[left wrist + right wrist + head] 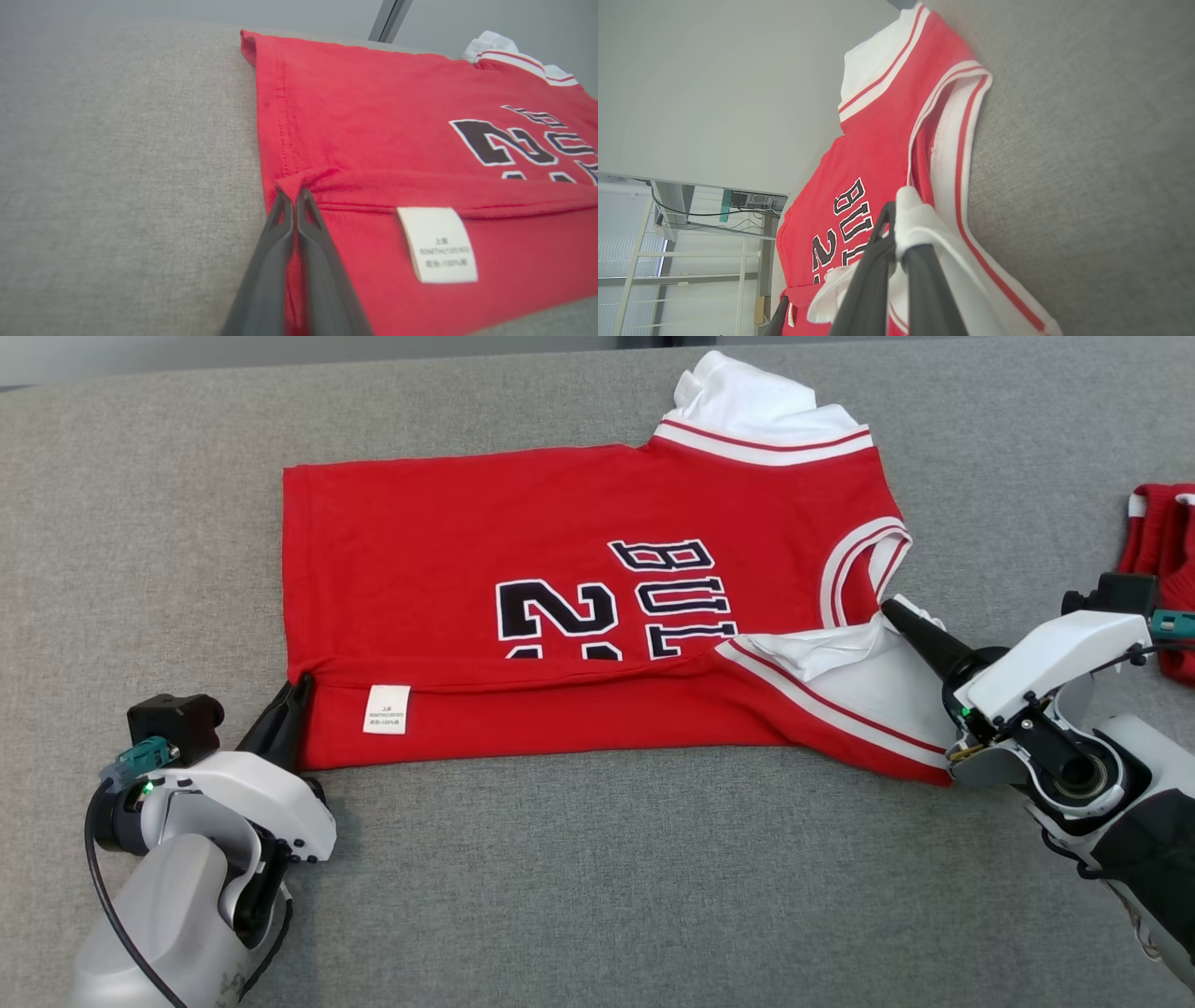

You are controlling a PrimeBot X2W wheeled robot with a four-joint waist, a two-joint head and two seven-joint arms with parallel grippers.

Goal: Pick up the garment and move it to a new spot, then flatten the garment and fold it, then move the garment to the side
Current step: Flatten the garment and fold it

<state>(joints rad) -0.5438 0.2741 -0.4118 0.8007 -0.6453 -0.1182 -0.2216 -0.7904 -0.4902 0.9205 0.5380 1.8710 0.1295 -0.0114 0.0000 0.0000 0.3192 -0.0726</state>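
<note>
The garment (448, 551) is a red jersey with white sleeves and dark lettering, spread on the grey surface with its near edge folded up over the front, a white care label (386, 708) showing on the fold. My left gripper (297, 689) is shut on the folded hem corner at the lower left; in the left wrist view its fingers (293, 200) pinch the red fabric (373, 116). My right gripper (892, 609) is shut on the white sleeve at the fold's right end; in the right wrist view white cloth (920, 219) sits between its fingers (896, 224).
A second red and white cloth (1162, 546) lies at the right edge of the grey fabric surface (607, 896). A pale wall and a desk frame (691, 219) show in the right wrist view.
</note>
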